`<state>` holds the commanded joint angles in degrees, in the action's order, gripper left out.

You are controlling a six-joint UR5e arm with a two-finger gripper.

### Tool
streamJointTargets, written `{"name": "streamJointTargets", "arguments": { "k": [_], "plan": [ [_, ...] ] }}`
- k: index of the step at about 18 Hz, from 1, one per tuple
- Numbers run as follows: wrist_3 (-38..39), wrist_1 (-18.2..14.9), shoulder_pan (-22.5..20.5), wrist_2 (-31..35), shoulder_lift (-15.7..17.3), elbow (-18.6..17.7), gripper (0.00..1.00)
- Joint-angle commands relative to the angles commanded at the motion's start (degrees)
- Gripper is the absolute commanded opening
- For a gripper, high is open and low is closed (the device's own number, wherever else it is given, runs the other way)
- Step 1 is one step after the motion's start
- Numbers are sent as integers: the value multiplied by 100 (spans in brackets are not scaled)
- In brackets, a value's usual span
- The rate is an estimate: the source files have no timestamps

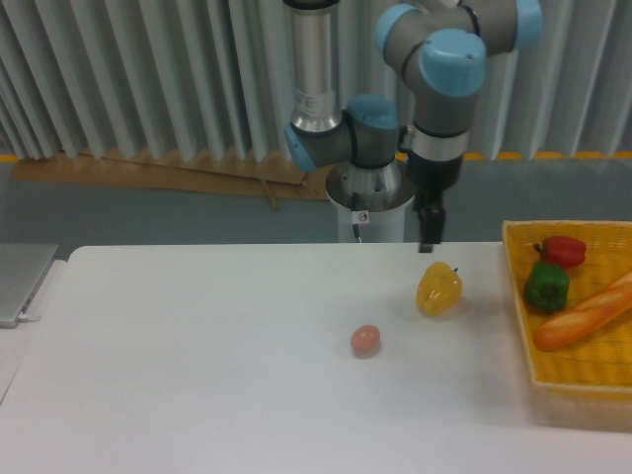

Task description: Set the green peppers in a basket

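Observation:
The green pepper (546, 286), glossy and dark green, lies inside the yellow woven basket (515, 296) at the right edge of the table, near its left rim. My gripper (430, 237) hangs at the back of the table, above and behind the yellow pepper (438, 288) and well left of the basket. It holds nothing. I see its dark fingers edge-on, so the gap between them does not show.
A red pepper (563, 251) and a baguette (583, 316) also lie in the basket, beside the green pepper. A small pink peach-like fruit (365, 341) sits mid-table. The robot base (367, 202) stands behind the table. A grey slab (20, 281) lies at the left.

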<state>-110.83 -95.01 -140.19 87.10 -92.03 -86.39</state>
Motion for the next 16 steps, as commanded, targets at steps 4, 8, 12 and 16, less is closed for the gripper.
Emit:
{"name": "streamJointTargets", "arguments": {
  "k": [4, 8, 12, 16],
  "plan": [
    [-26, 9, 123, 0, 53, 8, 100],
    [-79, 36, 194, 376, 36, 0, 100],
    [-79, 18, 229, 615, 44, 8, 100],
    [-70, 18, 238, 616, 53, 8, 100]
  ]
}}
